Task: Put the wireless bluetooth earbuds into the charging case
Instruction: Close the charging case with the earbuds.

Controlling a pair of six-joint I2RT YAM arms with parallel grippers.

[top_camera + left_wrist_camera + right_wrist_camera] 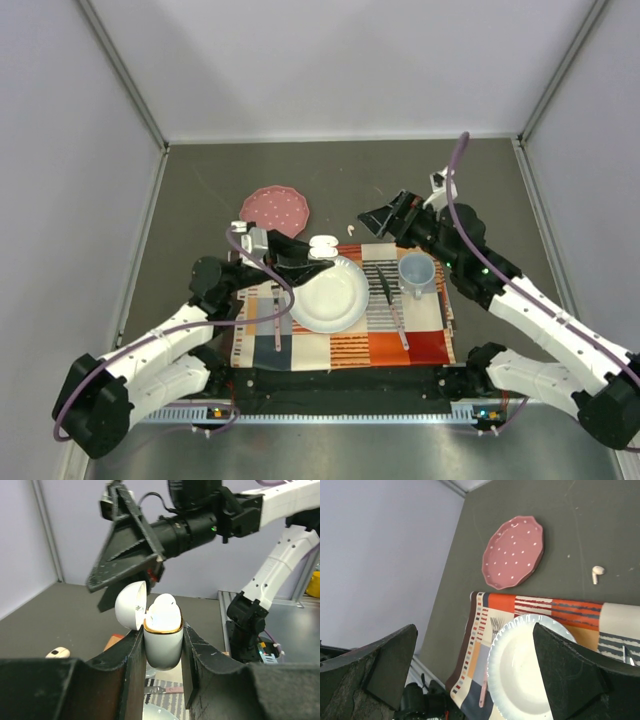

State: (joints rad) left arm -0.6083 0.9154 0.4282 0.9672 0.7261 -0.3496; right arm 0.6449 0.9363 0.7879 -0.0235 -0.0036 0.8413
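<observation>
The left end effector was clenched on the open charging case, its fingers hiding the case's sides, one white earbud seated inside, while the right end effector hung released and another earbud lay on the bench near the pink plate.

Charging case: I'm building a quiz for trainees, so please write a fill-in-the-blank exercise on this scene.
The left claw is shut on the charging case, whose lid is ____.
A loose earbud lies on the table near the ____ dotted plate.
The right claw, spread wide, holds ____.
Missing: open; pink; nothing.
</observation>
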